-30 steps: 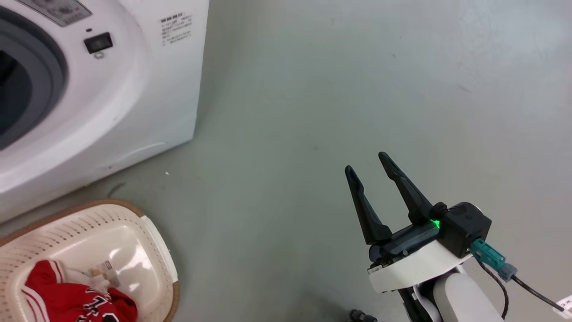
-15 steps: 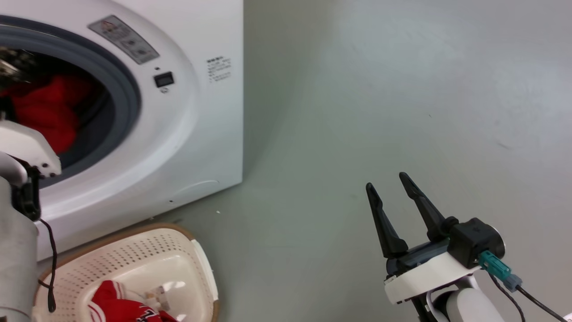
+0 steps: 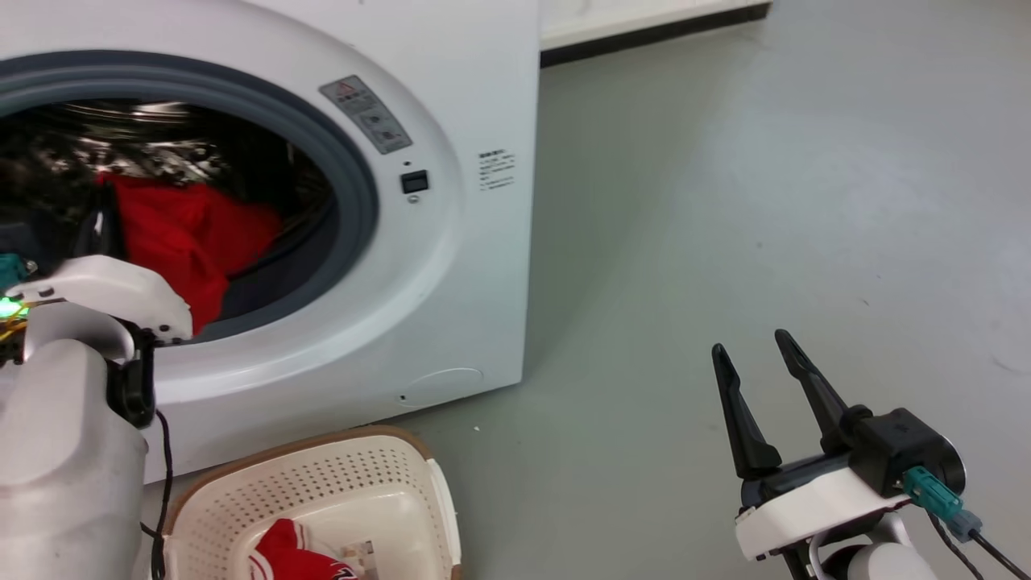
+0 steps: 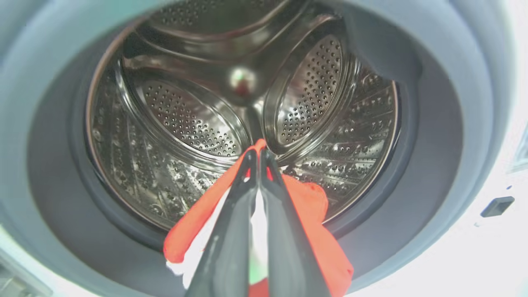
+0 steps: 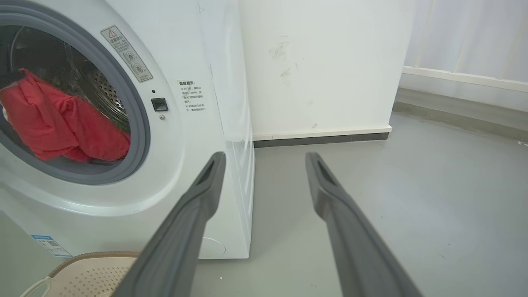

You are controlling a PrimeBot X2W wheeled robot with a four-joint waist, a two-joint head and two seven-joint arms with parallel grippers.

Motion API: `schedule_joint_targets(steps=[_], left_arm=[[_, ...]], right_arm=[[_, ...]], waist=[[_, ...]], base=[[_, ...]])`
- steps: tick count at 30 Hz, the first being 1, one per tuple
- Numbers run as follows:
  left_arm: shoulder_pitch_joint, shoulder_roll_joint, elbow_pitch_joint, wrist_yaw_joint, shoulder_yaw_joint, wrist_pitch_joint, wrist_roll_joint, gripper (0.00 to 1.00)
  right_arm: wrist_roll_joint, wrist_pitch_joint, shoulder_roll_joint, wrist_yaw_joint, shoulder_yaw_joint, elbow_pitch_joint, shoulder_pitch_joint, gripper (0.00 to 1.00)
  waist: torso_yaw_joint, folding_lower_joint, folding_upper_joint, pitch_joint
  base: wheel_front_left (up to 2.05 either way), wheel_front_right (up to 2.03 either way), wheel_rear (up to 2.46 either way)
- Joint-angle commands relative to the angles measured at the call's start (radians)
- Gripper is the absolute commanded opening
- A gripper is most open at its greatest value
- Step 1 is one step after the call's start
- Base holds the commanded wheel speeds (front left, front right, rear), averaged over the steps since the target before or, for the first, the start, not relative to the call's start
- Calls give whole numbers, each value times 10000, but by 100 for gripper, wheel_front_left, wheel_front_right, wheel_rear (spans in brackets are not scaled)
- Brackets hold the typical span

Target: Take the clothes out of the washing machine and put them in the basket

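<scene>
The left end effector [image 4: 259,154] is clamping the red garment [image 4: 313,214] at the washing machine [image 3: 451,266] porthole, bound for the basket [image 3: 322,475], while the right end effector [image 3: 748,340] is idling, released.

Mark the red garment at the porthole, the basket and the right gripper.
red garment [image 3: 185,242], head view, middle of the cloth.
basket [image 3: 338,475], head view, perforated inner wall.
right gripper [image 3: 749,342], head view, between the fingertips.

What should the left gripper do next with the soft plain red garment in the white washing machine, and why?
Probably pull the left gripper straight back out: it is shut on the soft plain red garment, which hangs at the grey rubber door ring, and the cream perforated plastic basket sits below.
</scene>
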Motion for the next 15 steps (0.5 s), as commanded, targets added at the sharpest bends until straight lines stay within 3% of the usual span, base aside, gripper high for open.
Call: schedule_joint_targets(steps=[1, 15], left_arm=[[301, -66, -306, 14, 67, -69, 43, 0], [2607, -631, -4844, 436, 23, 178, 409, 0]], right_arm=[[-85, 75, 14, -7, -24, -74, 133, 100], [-205, 430, 12, -7, -273, -594, 532, 100]], waist=[[281, 3, -1, -234], [1270, 3, -1, -438]], base=[[0, 0, 0], [0, 0, 0]])
